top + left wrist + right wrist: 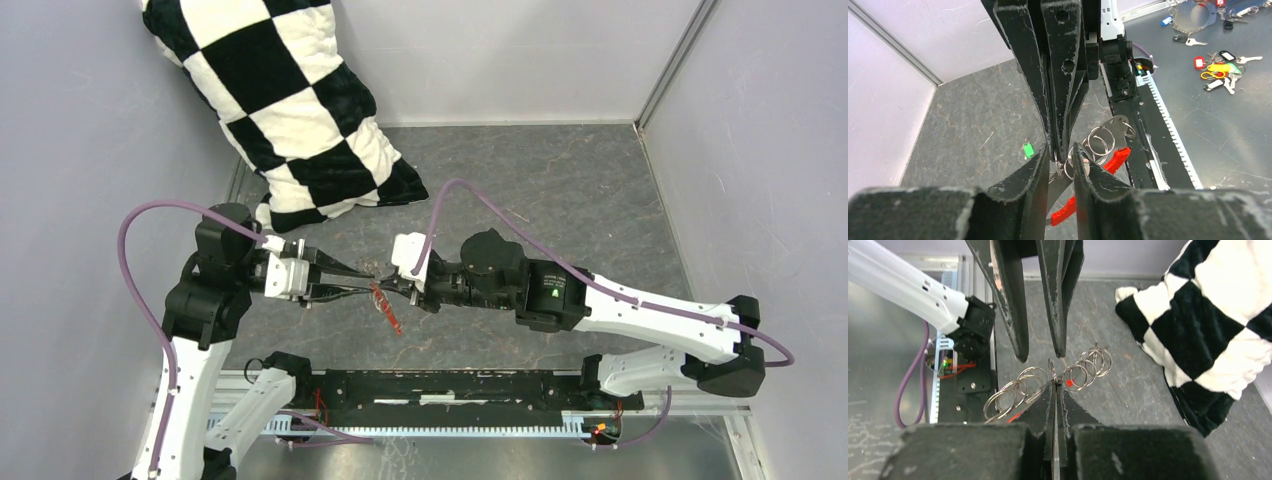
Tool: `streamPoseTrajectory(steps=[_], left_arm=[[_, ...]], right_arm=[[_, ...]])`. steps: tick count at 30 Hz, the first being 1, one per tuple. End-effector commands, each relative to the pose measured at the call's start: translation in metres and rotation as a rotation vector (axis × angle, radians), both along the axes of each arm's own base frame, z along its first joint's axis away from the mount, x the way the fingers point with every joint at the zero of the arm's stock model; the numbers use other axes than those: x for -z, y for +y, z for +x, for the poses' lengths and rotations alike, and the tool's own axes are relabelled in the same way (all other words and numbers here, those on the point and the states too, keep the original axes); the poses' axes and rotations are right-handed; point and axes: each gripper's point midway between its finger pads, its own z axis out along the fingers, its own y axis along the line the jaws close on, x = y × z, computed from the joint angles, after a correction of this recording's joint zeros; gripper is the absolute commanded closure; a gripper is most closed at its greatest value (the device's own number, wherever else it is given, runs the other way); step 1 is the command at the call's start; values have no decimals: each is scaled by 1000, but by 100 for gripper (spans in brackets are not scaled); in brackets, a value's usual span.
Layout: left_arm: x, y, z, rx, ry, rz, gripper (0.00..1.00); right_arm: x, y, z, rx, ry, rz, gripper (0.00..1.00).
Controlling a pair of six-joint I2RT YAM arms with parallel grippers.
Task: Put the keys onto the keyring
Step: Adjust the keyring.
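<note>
Pinching the keyring [1034, 382], the right tool [1055, 385] presents it; the left tool [1061, 150] stands spread. Next, close the left tool on the keyring and let go with the right.

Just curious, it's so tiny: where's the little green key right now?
In the left wrist view, the green key lies on the grey table, left in the picture of the left gripper, apart from the red-tagged keyring.
</note>
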Motion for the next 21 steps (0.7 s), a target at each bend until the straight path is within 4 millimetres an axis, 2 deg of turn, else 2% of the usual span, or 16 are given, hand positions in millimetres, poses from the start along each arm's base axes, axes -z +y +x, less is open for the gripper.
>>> streamPoseTrajectory(steps=[1,9,17,21], left_arm=[[-3,-2,3,-5,19,-3,71],[10,-2,11,-35,63,18,73],[18,1,19,-94,60,44,61],[19,2,25,-116,68,55,59]], right_arm=[[-13,-8,4,14,-39,-54,99],[-27,-5,2,-6,-51,-39,99],[-28,2,2,-20,-46,-49,99],[-27,4,1,-24,-45,-55,99]])
